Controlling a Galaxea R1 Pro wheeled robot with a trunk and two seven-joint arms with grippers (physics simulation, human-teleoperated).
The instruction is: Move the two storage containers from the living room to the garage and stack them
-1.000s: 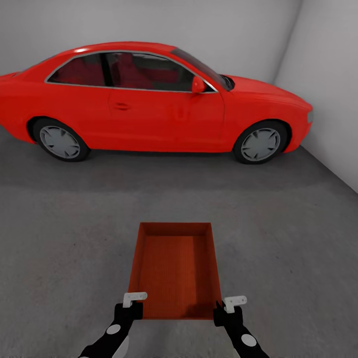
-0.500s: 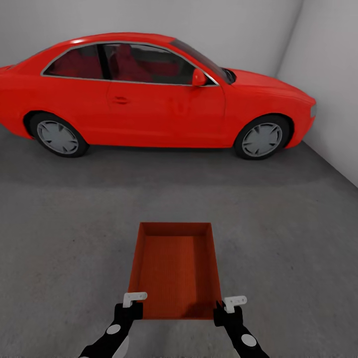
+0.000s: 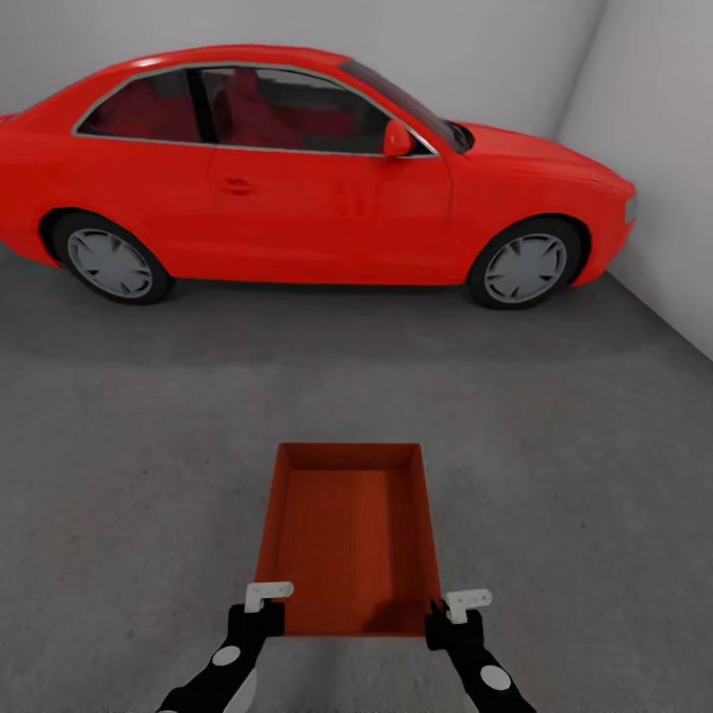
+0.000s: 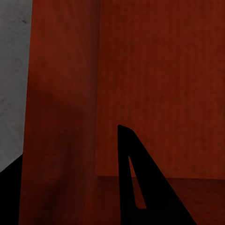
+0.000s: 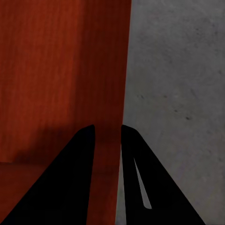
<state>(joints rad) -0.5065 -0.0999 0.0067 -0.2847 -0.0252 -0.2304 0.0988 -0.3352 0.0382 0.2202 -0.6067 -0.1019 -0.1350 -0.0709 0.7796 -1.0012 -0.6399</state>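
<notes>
**A:** Where was the storage container (image 3: 349, 540) at that point?

**B:** In the garage, held out in front of the robot over the dark grey concrete floor (image 3: 129, 475), open top up and nothing inside it. Whether its bottom touched the concrete I couldn't tell. The red car (image 3: 307, 178) stood side-on well beyond its far end, nose close to the right-hand wall (image 3: 654, 149).

**A:** And the grippers?

**B:** One at each near corner. The left gripper (image 3: 265, 602) was at the near left corner. In the left wrist view the container's side wall (image 4: 61, 117) ran between the two dark fingers (image 4: 140, 187), one inside the box and one outside, so it was clamped on that wall.

**A:** The right one too?

**B:** Yes. The right gripper (image 3: 454, 609) sat at the near right corner, and in the right wrist view its fingers (image 5: 75, 178) stood narrow, pinching the thin right wall (image 5: 112, 93), with bare concrete just beside the outer finger.

**A:** How did the box lie?

**B:** Long axis pointing toward the car, square to the robot.
</notes>
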